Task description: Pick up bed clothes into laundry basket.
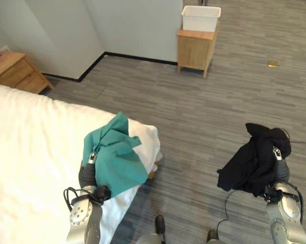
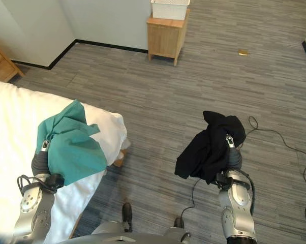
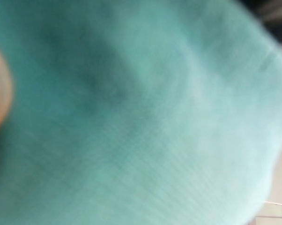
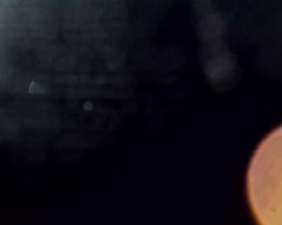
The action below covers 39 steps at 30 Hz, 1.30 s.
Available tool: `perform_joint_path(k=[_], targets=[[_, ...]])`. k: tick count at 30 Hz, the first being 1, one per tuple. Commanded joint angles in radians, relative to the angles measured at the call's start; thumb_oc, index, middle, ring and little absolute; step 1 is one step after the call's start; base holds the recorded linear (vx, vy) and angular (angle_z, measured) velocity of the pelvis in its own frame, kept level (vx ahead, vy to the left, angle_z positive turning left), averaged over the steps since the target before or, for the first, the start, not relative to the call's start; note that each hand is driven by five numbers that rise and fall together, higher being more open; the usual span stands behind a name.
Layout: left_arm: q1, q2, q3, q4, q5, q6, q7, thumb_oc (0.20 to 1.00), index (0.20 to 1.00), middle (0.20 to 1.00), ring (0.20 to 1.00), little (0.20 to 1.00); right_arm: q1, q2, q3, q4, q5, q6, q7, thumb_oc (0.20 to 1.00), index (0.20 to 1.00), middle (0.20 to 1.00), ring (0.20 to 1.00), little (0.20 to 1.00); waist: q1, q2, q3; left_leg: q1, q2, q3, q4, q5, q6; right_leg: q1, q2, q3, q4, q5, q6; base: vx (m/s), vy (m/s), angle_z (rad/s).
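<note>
A green cloth was held up by the left robot hand, just over the corner of the bed. The cloth was draped over that robot hand and hung down past the edge of the bed. The fingers of the left robot hand were mostly hidden under the cloth, but they were closed on it. A black cloth was held up by the right robot hand, well away from the bed, over the grey floor. It was bunched up on top of the robot hand and hung down on the side nearer the bed. The fingers of the right robot hand were closed on the black cloth too. In the left wrist view the green cloth was seen very close. In the right wrist view the black cloth was seen very close. A white laundry basket was seen far from the bed, across the floor, set on top of a small wooden cabinet by the wall. A second wooden cabinet was seen beside the bed, by the wall.
</note>
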Motion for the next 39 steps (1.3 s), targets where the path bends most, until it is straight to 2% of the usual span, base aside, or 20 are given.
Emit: perform_joint_path(k=[1,5,9,10,11,14,16,17,18,20,22,26,27,29,30,34,36,37,38,39], targets=[[-0.041,0.104,0.077,-0.031,0.053,-0.063,0.041,0.200,0.200,0.200,0.200,0.200,-0.062,-0.024,0.007,-0.078,0.029,-0.066,0.006,0.200,0.200,0.200,0.200,0.200,-0.018,0.044,0.026,0.090,0.031,-0.008,0.040,-0.068,0.026,-0.201,0.042,0.007,0.483,0.229,-0.019,0.28,0.202,-0.32],[-0.054,0.128,0.086,-0.037,0.066,-0.074,0.033,0.200,0.200,0.200,0.200,0.200,-0.035,-0.040,-0.008,-0.093,-0.023,-0.056,0.012,0.200,0.200,0.200,0.200,0.200,-0.061,0.056,0.040,0.160,0.037,-0.044,0.013,-0.080,0.026,-0.335,0.086,0.007,0.530,0.183,-0.030,0.29,0.017,-0.16],[-0.103,0.127,0.047,0.007,0.054,-0.073,0.030,0.200,0.200,0.200,0.200,0.200,-0.024,-0.028,-0.026,-0.102,0.018,-0.075,0.000,0.200,0.200,0.200,0.200,0.200,-0.107,0.017,0.012,0.264,0.012,-0.089,-0.020,-0.156,-0.014,-0.360,0.107,-0.034,0.113,0.147,-0.053,0.54,-0.122,0.20],[-0.104,0.127,0.046,0.010,0.054,-0.074,0.029,0.200,0.200,0.200,0.200,0.200,-0.023,-0.028,-0.026,-0.101,0.019,-0.076,0.001,0.200,0.200,0.200,0.200,0.200,-0.110,0.024,0.014,0.269,0.022,-0.092,-0.020,-0.159,-0.016,-0.342,0.116,-0.044,0.090,0.155,-0.055,0.57,-0.193,0.37],[-0.106,0.121,0.032,0.008,0.044,-0.074,0.012,0.200,0.200,0.200,0.200,0.200,-0.017,-0.035,-0.023,-0.106,0.009,-0.075,0.005,0.200,0.200,0.200,0.200,0.200,-0.119,0.018,-0.001,0.304,0.031,-0.115,-0.012,-0.174,-0.040,-0.317,0.132,-0.036,-0.082,0.195,-0.049,0.54,-0.189,0.34],[-0.098,0.112,0.021,0.000,0.044,-0.077,0.000,0.200,0.200,0.200,0.200,0.200,-0.018,-0.047,-0.010,-0.097,0.005,-0.074,0.011,0.200,0.200,0.200,0.200,0.200,-0.116,0.025,-0.018,0.333,0.055,-0.128,0.026,-0.168,-0.065,-0.297,0.128,-0.055,-0.098,0.232,-0.045,0.48,-0.176,0.38],[-0.090,0.089,0.008,0.001,0.014,-0.073,-0.021,0.200,0.200,0.200,0.200,0.200,-0.011,-0.065,-0.003,-0.090,0.026,-0.066,0.018,0.200,0.200,0.200,0.200,0.200,-0.124,0.041,-0.026,0.282,0.109,-0.135,0.270,-0.006,-0.131,-0.240,0.156,-0.045,-0.056,0.203,-0.097,0.58,-0.254,0.42],[-0.091,0.089,0.009,0.001,0.014,-0.073,-0.021,0.200,0.200,0.200,0.200,0.200,-0.012,-0.065,-0.004,-0.089,0.026,-0.066,0.019,0.200,0.200,0.200,0.200,0.200,-0.127,0.038,-0.027,0.277,0.106,-0.139,0.271,-0.002,-0.131,-0.243,0.151,-0.047,-0.058,0.206,-0.098,0.55,-0.385,0.60],[-0.086,0.076,0.008,0.010,-0.018,-0.071,-0.015,0.200,0.200,0.200,0.200,0.200,-0.035,-0.080,0.013,-0.083,0.044,-0.076,0.011,0.200,0.200,0.200,0.200,0.200,-0.110,0.019,-0.023,0.168,0.154,-0.115,0.569,0.139,-0.152,-0.157,0.178,-0.057,-0.073,0.148,-0.162,0.58,-0.420,0.37],[-0.068,0.079,0.019,-0.005,-0.024,-0.064,-0.021,0.200,0.200,0.200,0.200,0.200,-0.033,-0.095,0.009,-0.087,0.054,-0.078,0.015,0.200,0.200,0.200,0.200,0.200,-0.070,-0.015,-0.001,0.060,0.133,-0.142,0.801,0.152,-0.124,-0.065,0.193,-0.031,-0.092,0.097,-0.207,0.66,-0.448,-0.09],[-0.060,0.075,0.018,-0.008,-0.027,-0.062,-0.012,0.200,0.200,0.200,0.200,0.200,-0.061,-0.108,0.013,-0.068,0.043,-0.075,-0.013,0.200,0.200,0.200,0.200,0.200,-0.026,-0.037,0.021,-0.066,0.126,-0.126,0.867,0.115,-0.108,0.008,0.190,-0.024,-0.130,0.086,-0.208,0.40,-0.204,-0.48],[-0.038,0.062,0.014,-0.011,-0.049,-0.057,-0.029,0.200,0.200,0.200,0.200,0.200,-0.084,-0.111,0.021,-0.064,0.048,-0.070,-0.011,0.200,0.200,0.200,0.200,0.200,0.042,-0.050,0.019,-0.186,0.143,-0.083,0.702,0.083,-0.104,0.101,0.194,-0.001,-0.169,0.058,-0.192,0.52,-0.053,-0.52],[-0.022,0.059,0.008,0.004,-0.049,-0.057,-0.035,0.200,0.200,0.200,0.200,0.200,-0.096,-0.107,0.030,-0.060,0.047,-0.072,-0.008,0.200,0.200,0.200,0.200,0.200,0.073,-0.034,0.004,-0.234,0.116,-0.061,0.517,0.087,-0.104,0.146,0.211,0.014,-0.188,0.040,-0.178,0.61,0.025,-0.52],[-0.017,0.053,0.004,0.008,-0.050,-0.059,-0.038,0.200,0.200,0.200,0.200,0.200,-0.097,-0.102,0.038,-0.049,0.045,-0.072,-0.008,0.200,0.200,0.200,0.200,0.200,0.087,-0.025,-0.008,-0.238,0.102,-0.043,0.394,0.090,-0.095,0.166,0.218,0.022,-0.195,0.023,-0.171,0.63,0.079,-0.66],[-0.005,0.042,-0.005,0.016,-0.054,-0.060,-0.045,0.200,0.200,0.200,0.200,0.200,-0.102,-0.101,0.057,-0.032,0.031,-0.069,-0.008,0.200,0.200,0.200,0.200,0.200,0.111,-0.011,-0.031,-0.222,0.064,-0.032,0.187,0.108,-0.092,0.214,0.226,0.039,-0.197,-0.012,-0.160,0.62,0.095,-0.46],[0.007,0.037,-0.001,0.015,-0.038,-0.059,-0.046,0.200,0.200,0.200,0.200,0.200,-0.087,-0.093,0.054,-0.036,0.015,-0.062,0.000,0.200,0.200,0.200,0.200,0.200,0.114,0.012,-0.062,-0.216,0.056,0.066,0.001,0.190,-0.104,0.306,0.229,0.045,-0.190,-0.057,-0.146,0.69,0.099,-0.22],[0.009,0.047,0.012,0.010,-0.023,-0.048,-0.038,0.200,0.200,0.200,0.200,0.200,-0.078,-0.082,0.056,-0.055,-0.001,-0.042,0.009,0.200,0.200,0.200,0.200,0.200,0.113,0.002,-0.092,-0.179,0.048,0.129,0.018,0.180,-0.067,0.328,0.197,0.045,-0.111,-0.061,-0.124,0.67,0.111,0.02],[0.003,0.048,0.008,0.009,-0.016,-0.051,-0.036,0.200,0.200,0.200,0.200,0.200,-0.061,-0.073,0.059,-0.066,-0.006,-0.042,0.014,0.200,0.200,0.200,0.200,0.200,0.105,-0.001,-0.104,-0.173,0.035,0.157,0.035,0.166,-0.042,0.324,0.173,0.026,-0.056,-0.044,-0.109,0.52,0.211,0.33],[-0.004,0.058,0.009,0.010,0.008,-0.049,-0.029,0.200,0.200,0.200,0.200,0.200,-0.041,-0.064,0.055,-0.055,-0.026,-0.038,0.025,0.200,0.200,0.200,0.200,0.200,0.104,-0.031,-0.111,-0.136,-0.025,0.133,0.066,0.102,0.014,0.246,0.107,0.025,0.281,0.198,-0.037,0.71,0.296,0.28],[-0.018,0.065,0.006,0.007,0.014,-0.044,-0.019,0.200,0.200,0.200,0.200,0.200,-0.038,-0.057,0.055,-0.055,-0.019,-0.037,0.021,0.200,0.200,0.200,0.200,0.200,0.092,-0.022,-0.102,-0.098,-0.028,0.119,0.072,0.068,0.033,0.176,0.093,0.042,0.436,0.287,-0.021,0.53,0.241,0.18]])
